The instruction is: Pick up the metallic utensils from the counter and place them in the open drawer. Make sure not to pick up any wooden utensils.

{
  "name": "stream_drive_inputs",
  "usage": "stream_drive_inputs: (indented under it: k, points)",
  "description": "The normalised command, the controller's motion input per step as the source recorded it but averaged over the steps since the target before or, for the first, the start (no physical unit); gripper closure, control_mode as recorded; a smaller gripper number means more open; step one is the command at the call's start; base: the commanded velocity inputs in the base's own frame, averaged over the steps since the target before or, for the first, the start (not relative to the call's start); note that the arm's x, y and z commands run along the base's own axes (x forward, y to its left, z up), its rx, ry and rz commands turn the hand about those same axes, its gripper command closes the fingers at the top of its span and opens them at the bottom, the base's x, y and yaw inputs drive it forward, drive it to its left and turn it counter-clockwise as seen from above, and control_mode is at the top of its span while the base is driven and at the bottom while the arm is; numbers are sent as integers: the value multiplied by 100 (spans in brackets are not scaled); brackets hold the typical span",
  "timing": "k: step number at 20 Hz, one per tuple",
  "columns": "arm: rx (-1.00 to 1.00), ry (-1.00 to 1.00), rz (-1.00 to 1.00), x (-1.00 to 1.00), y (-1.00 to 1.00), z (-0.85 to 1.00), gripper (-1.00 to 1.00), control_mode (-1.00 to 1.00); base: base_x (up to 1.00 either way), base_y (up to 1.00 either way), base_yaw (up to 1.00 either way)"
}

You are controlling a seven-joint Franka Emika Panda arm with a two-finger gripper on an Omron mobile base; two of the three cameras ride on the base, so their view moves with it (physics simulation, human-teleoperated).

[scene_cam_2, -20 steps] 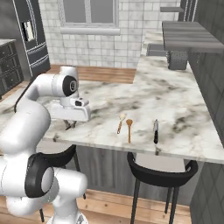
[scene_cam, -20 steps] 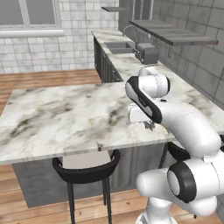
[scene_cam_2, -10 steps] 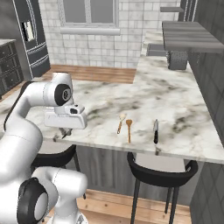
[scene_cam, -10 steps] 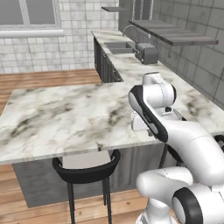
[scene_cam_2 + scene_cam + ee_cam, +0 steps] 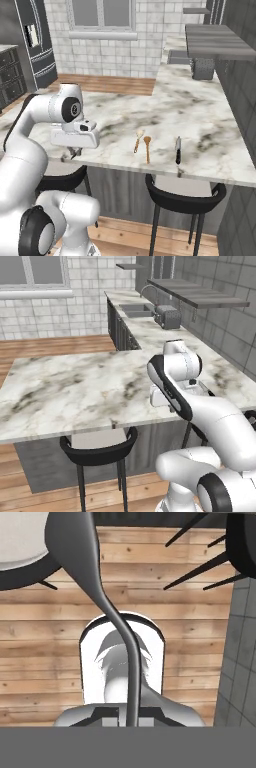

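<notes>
My gripper point(image 5: 73, 153) hangs at the front edge of the white marble counter point(image 5: 190, 115), left of the utensils, and is shut on a grey metal spoon point(image 5: 107, 607). In the hand view the spoon runs from between my fingertips up to its bowl at the upper left, over wooden floor and a stool. Two orange-brown wooden utensils point(image 5: 142, 142) lie side by side near the counter's front edge. My arm stretches across the counter point(image 5: 75, 391) in the left base view. The open drawer is out of view.
A dark-handled utensil point(image 5: 177, 148) lies right of the wooden ones. Black stools point(image 5: 182, 200) point(image 5: 97, 448) stand under the counter's front edge. A toaster point(image 5: 167, 317) and sink sit on the far counter. A dark fridge point(image 5: 32, 45) stands at the back left.
The hand has swung from above the counter toward its front edge and dropped a little, still shut on the spoon. The wooden utensils have not moved.
</notes>
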Motion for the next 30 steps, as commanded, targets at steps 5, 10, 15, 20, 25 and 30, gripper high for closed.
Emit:
stream_drive_inputs:
  k: [5, 10, 15, 20, 25, 30]
  points:
    - [0, 0, 7, -5, 10, 0, 100, 100, -6, 11, 9]
    - [0, 0, 0, 0, 0, 0, 100, 100, -3, 50, 37]
    - [0, 0, 0, 0, 0, 0, 100, 100, 0, 79, 53]
    - [0, 0, 0, 0, 0, 0, 100, 100, 1, 87, 59]
    - [0, 0, 0, 0, 0, 0, 100, 100, 10, 97, 46]
    - [0, 0, 0, 0, 0, 0, 100, 100, 57, 100, 32]
